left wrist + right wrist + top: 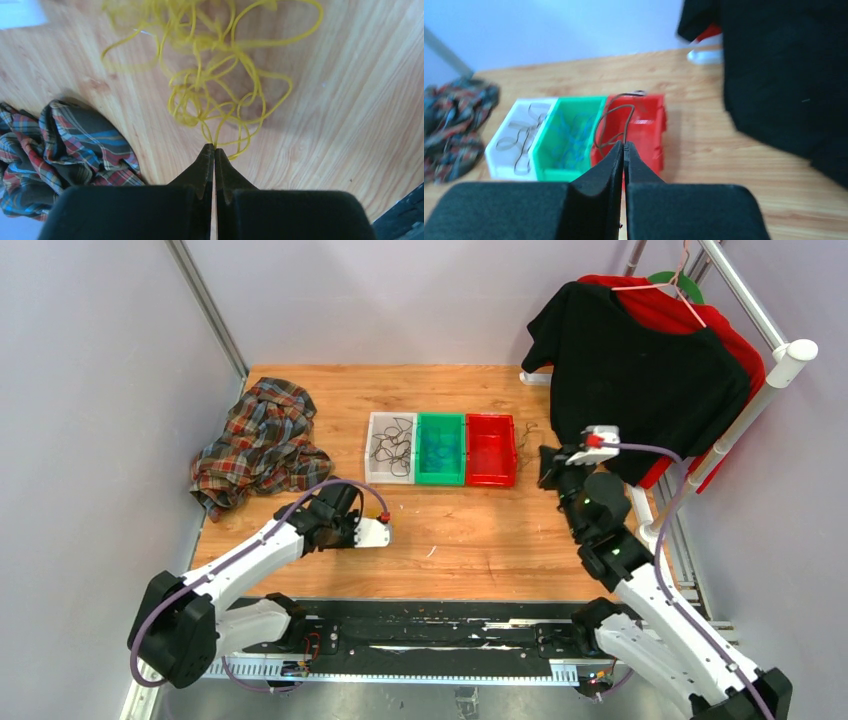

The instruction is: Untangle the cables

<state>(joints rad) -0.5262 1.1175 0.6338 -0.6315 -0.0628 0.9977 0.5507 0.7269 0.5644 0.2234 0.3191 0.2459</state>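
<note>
Arms (250, 550) forward over table (470, 530): left fingers (202, 167) tight on yellow cables (200, 47), right fingers (606, 170) tight on dark cable (628, 122).

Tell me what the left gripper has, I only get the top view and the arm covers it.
Observer: The left gripper is shut on a strand of a yellow cable tangle.
Operator: And the right one?
Observer: The right gripper is shut on one thin dark cable loop.
Operator: What went in the middle one of the three?
Observer: The green bin holds blue cables.
</note>
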